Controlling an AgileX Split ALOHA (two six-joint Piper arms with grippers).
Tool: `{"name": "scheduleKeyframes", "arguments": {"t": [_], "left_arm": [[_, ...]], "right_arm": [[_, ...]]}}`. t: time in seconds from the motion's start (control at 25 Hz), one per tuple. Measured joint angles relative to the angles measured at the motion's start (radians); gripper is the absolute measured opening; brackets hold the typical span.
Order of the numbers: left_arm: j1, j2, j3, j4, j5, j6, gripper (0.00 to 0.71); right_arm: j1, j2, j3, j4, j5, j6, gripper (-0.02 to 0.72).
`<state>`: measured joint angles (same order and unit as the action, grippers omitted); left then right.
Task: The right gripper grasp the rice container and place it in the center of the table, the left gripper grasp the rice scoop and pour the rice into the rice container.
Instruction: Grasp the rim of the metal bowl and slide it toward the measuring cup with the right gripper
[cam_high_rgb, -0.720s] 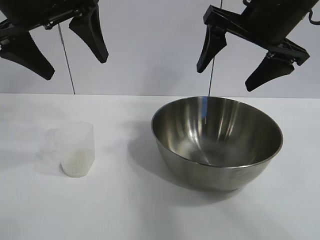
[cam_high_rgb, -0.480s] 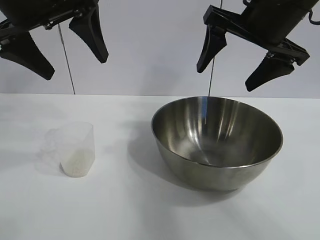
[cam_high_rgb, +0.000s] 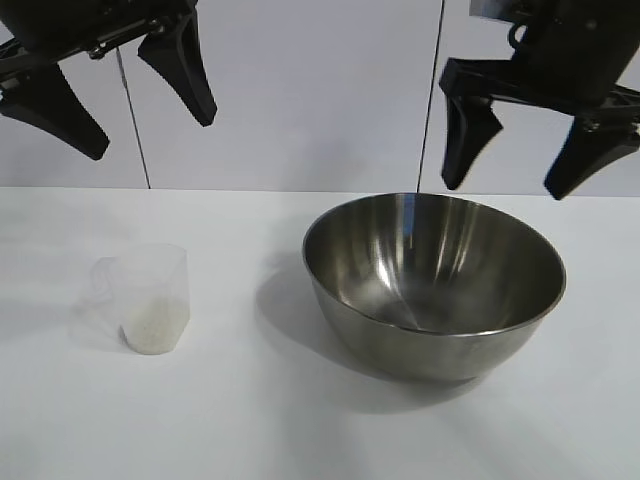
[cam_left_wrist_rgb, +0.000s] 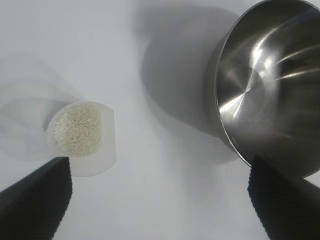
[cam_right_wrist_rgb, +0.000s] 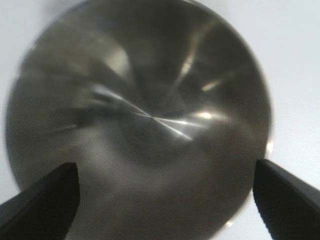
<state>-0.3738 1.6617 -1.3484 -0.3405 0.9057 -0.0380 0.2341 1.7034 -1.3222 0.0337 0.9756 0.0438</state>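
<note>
Both grippers' fingers (cam_high_rgb: 185, 65) wide apart

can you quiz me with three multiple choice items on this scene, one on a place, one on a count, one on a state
1. Where does the scoop stand, in the exterior view?
A. inside the bowl
B. on the table, left of the bowl
C. in the left end effector

2. How many end effectors show in the exterior view?
A. one
B. two
C. three

3. What is in the bowl?
A. nothing
B. rice
C. water

Answers:
1 B: it stands on the table, apart from the bowl.
2 B: the left end effector and the right end effector hang above the table, both open.
3 A: its steel inside is bare; the rice sits in the scoop.
</note>
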Motion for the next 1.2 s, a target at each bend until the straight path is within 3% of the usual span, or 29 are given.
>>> {"name": "scheduleKeyframes", "arguments": {"t": [0.12, 0.24, 0.48, 0.84, 1.2], "left_arm": [[0.000, 0.000, 0.000, 0.000, 0.000, 0.000, 0.689], [0.000, 0.000, 0.000, 0.000, 0.000, 0.000, 0.689], [0.000, 0.000, 0.000, 0.000, 0.000, 0.000, 0.689], [0.000, 0.000, 0.000, 0.000, -0.004, 0.000, 0.689], [0.000, 0.000, 0.000, 0.000, -0.005, 0.000, 0.689]], "right_arm": [[0.000, 0.000, 0.000, -0.069, 0.000, 0.027, 0.652], [-0.006, 0.000, 0.009, -0.076, -0.034, 0.039, 0.652], [-0.074, 0.046, 0.048, -0.034, -0.088, 0.040, 0.618], [-0.079, 0.169, 0.052, 0.044, -0.155, 0.028, 0.610], [-0.080, 0.238, 0.052, 0.068, -0.203, 0.019, 0.548]]}}
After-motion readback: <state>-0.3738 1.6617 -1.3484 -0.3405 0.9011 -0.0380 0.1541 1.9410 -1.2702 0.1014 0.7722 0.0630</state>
